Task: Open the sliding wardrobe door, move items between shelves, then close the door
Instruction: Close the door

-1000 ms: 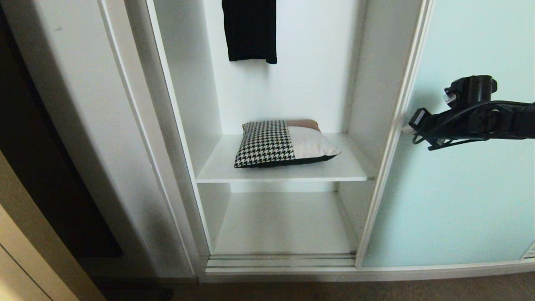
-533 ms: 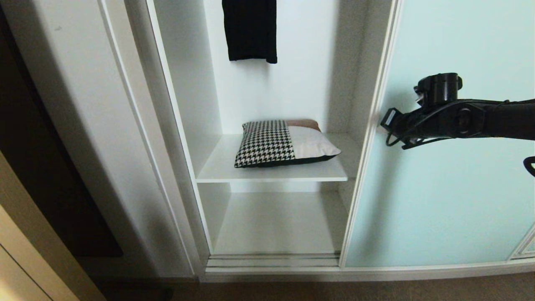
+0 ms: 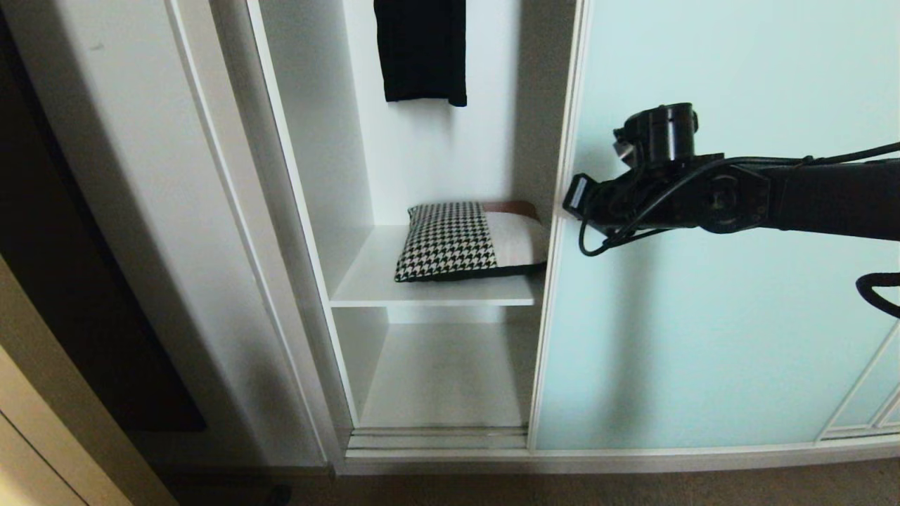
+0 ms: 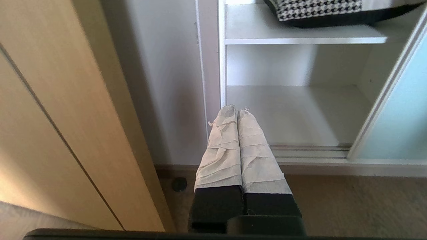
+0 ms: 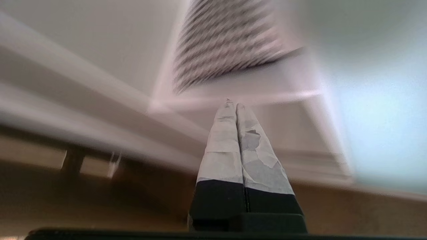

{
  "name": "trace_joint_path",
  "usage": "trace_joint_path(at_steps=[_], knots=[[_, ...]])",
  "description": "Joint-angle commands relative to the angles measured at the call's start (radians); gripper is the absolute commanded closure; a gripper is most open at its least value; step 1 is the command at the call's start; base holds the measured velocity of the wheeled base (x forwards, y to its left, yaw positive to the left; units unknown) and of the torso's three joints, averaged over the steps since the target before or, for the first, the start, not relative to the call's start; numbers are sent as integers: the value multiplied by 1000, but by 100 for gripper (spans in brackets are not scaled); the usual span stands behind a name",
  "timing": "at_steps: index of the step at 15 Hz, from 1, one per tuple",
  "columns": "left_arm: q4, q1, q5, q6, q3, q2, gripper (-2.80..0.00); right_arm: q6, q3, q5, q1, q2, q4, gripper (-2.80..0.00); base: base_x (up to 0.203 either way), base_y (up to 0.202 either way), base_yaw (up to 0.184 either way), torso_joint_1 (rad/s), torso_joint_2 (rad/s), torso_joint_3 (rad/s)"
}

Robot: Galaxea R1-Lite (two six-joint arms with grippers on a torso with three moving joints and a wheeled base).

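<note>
Sliding leftward since a second ago, the right gripper (image 5: 232, 106), fingers pressed together, has pushed the sliding wardrobe door (image 3: 703, 316) partway across the opening. It now hides the right corner of the cushion (image 3: 467, 241) lying on the upper shelf (image 3: 365, 281). Beige carpet (image 3: 633, 488) lies below; the left gripper (image 4: 237, 111) hangs closed, low by the wardrobe's left side.

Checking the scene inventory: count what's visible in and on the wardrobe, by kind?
Sliding glass door: 1
White shelves: 2, upper and lower
Patchwork cushion: 1, on the upper shelf
Hanging black garment: 1
Grippers: 2, the right gripper and the left gripper
Total: 7
</note>
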Motion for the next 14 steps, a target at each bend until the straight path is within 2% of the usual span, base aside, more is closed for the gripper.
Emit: trace_joint_path(at_steps=[1,7,12,14], knots=[[0,1,0,0,0,2,0,3,61,-4,56,-85,2,0,0,0,0,0,0,0],[0,1,0,0,0,2,0,-5,237,47,54,-285,11,0,0,0,0,0,0,0],[0,1,0,0,1,2,0,-6,336,62,-27,-413,6,0,0,0,0,0,0,0],[0,1,0,0,0,2,0,-10,424,75,-73,-486,2,0,0,0,0,0,0,0]])
